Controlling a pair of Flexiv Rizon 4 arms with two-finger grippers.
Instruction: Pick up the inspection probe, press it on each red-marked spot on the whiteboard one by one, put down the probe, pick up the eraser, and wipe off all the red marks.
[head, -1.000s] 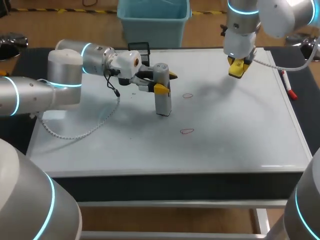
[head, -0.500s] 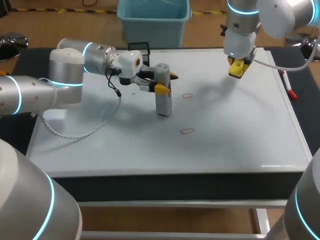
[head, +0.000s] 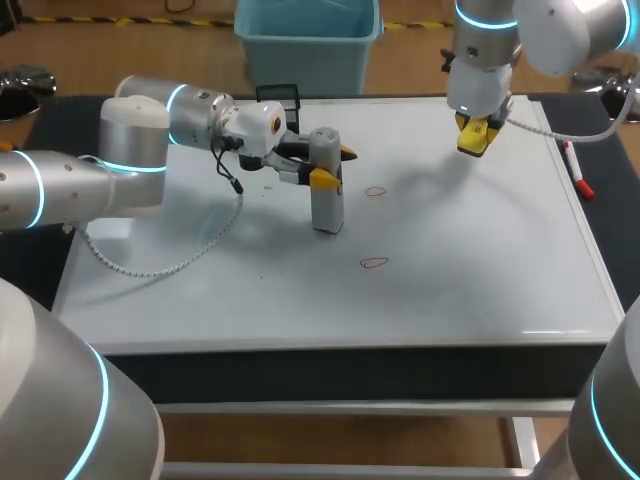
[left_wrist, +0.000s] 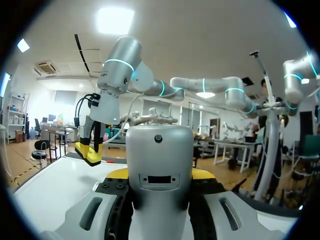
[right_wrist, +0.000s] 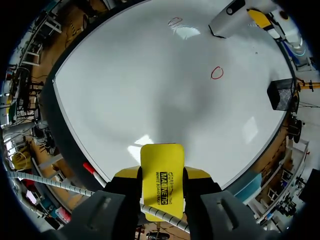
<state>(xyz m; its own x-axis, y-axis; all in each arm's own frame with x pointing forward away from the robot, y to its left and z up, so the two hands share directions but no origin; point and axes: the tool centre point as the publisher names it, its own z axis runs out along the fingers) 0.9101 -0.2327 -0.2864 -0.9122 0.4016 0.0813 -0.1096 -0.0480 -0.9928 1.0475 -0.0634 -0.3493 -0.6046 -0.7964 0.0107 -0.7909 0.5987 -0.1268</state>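
The grey inspection probe (head: 327, 208) stands upright on the whiteboard (head: 480, 290), with my left gripper (head: 333, 165) shut on its upper part from the side. In the left wrist view the probe (left_wrist: 159, 150) fills the space between the yellow tips of that gripper (left_wrist: 160, 174). One red mark (head: 375, 191) lies just right of the probe, and another red mark (head: 374, 263) lies nearer the front. My right gripper (head: 474, 135) hangs above the board's back right, shut on the yellow eraser (right_wrist: 161, 160).
A marker with a red cap (head: 576, 170) lies along the whiteboard's right edge. A black mesh holder (head: 280, 97) stands at the back edge behind the left gripper. The board's front and right half is bare white surface.
The left arm's elbow has shifted very slightly; the probe stays at the same spot. The right arm with the eraser has not moved.
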